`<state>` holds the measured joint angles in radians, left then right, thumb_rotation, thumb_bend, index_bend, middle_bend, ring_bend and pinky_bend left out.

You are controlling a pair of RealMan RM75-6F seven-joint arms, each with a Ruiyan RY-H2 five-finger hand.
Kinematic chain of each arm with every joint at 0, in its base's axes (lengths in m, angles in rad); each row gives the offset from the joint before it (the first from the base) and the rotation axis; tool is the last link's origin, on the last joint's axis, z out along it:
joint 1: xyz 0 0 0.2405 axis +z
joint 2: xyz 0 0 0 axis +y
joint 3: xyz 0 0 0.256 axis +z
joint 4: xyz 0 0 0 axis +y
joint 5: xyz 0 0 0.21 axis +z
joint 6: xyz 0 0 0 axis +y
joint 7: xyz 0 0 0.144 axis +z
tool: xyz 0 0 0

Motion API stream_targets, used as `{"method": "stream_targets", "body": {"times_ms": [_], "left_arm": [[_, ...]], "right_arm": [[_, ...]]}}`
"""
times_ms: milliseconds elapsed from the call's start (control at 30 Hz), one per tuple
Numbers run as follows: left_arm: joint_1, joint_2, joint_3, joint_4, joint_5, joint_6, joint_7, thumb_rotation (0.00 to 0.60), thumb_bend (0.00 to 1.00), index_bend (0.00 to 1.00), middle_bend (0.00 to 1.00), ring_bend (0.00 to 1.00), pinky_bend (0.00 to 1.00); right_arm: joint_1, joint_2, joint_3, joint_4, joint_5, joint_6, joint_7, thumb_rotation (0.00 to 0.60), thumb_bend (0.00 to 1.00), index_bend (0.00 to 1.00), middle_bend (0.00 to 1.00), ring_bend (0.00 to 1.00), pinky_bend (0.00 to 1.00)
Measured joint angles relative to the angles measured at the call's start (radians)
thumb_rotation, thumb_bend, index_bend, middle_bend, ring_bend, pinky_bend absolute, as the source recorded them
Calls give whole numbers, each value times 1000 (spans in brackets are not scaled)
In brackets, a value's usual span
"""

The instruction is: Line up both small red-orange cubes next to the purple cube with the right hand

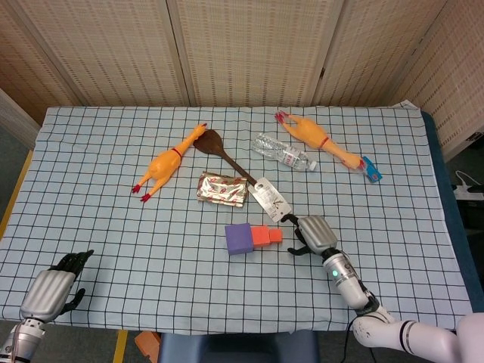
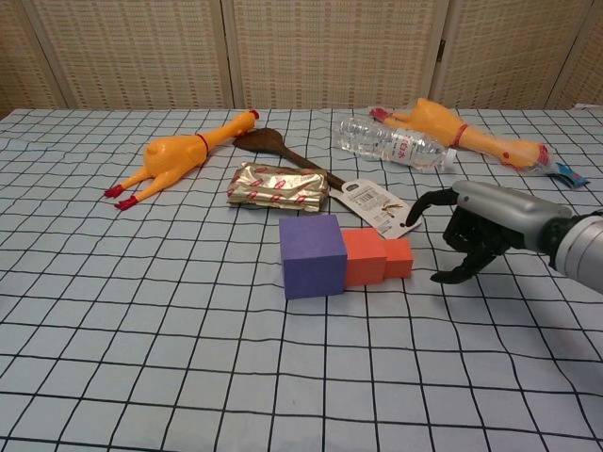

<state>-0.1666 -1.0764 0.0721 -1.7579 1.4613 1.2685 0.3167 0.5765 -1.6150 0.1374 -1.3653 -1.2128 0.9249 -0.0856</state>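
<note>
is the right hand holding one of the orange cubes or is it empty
Empty. The right hand is open, fingers curved around nothing, with bare cloth between it and the small orange cube at the row's end.

A table (image 1: 106, 227) draped in a pale blue cloth (image 1: 393, 189) ruled with a dark grid fills the scene, the cloth's edges hanging over the table's sides. Behind it stands a folding screen (image 1: 249, 49) of woven, straw-coloured panels set in light wooden frames, closing off the whole back of the room. Grey floor (image 1: 15, 162) shows to the left of the table, crossed by a strip of yellow tape (image 1: 15, 198). At far right, white cables (image 1: 469, 185) lie on the floor beside the table's dark blue edge (image 1: 446, 197). Even, soft light falls from above, casting only faint shadows.
</note>
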Motion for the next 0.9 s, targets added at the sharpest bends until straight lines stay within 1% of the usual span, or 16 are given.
{"method": "stream_targets", "body": {"times_ms": [167, 300, 400, 533, 900], "left_arm": [[-1, 0, 1, -1, -1, -3, 2, 600, 434, 57, 124, 117, 444], [0, 1, 0, 0, -1, -1, -2, 600, 433, 57, 123, 117, 444], [0, 1, 0, 0, 1, 0, -5, 600, 433, 57, 123, 117, 444], [0, 1, 1, 1, 4, 0, -5, 600, 433, 57, 124, 117, 444], [-1, 2, 2, -1, 3, -2, -4, 600, 433, 57, 123, 117, 444]], "right_arm": [[-1, 19, -1, -48, 59, -13, -74, 600, 229, 330, 898, 926, 879], [2, 12, -5, -48, 65, -18, -82, 600, 296, 347, 899, 928, 880], [5, 5, -7, -41, 61, -20, -77, 600, 326, 361, 902, 930, 881], [6, -5, -9, -31, 50, -18, -64, 600, 342, 369, 903, 931, 882], [5, -11, -18, -18, 6, -17, -4, 600, 342, 371, 904, 934, 883]]}}
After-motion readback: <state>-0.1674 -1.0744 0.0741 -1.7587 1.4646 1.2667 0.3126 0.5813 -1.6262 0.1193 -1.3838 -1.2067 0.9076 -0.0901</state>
